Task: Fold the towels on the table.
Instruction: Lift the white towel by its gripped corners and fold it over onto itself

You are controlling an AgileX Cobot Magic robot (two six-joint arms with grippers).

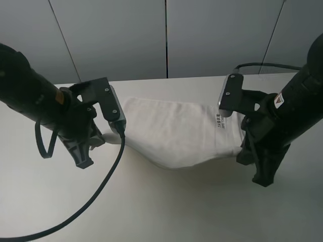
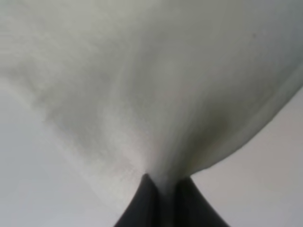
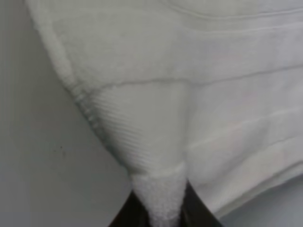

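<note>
Exterior high: towel (image 1: 176, 133) sags between arms near worktop (image 1: 166, 212) far edge, arms hiding its corners. On wrist views, left fingers (image 2: 142, 208) pinch towel and right fingers (image 3: 194, 213) pinch its corner. Loose black cable (image 1: 96, 196) trails toward front-left corner.

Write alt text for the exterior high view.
A white towel is held up at both ends, sagging in the middle over a white table. The black left gripper and right gripper each pinch one end.

Black arms (image 1: 31, 96) carry grey camera brackets (image 1: 109, 103), black cable (image 1: 101, 187)
</note>
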